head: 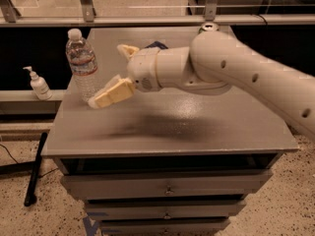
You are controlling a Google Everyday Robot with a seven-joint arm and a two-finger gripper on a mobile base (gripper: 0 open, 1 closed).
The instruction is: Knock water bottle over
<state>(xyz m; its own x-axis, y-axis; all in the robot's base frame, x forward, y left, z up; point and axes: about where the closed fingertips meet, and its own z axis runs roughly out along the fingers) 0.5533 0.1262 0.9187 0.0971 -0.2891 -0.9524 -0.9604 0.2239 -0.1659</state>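
Water bottle [82,65] upright, gripper [107,77] just beside.

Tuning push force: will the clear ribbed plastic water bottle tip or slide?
Likely tips: the clear ribbed bottle stands tall on a narrow base. Pincer sits at mid-height beside it, so it may slide first. Round body; probably rolls once down.

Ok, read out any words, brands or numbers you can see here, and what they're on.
No text can be read here.
water bottle, label band: print too blurred to read.
pump bottle: nothing legible.
can behind the arm: only its top shows, no lettering.
claw, at mid-height beside the water bottle: no markings.
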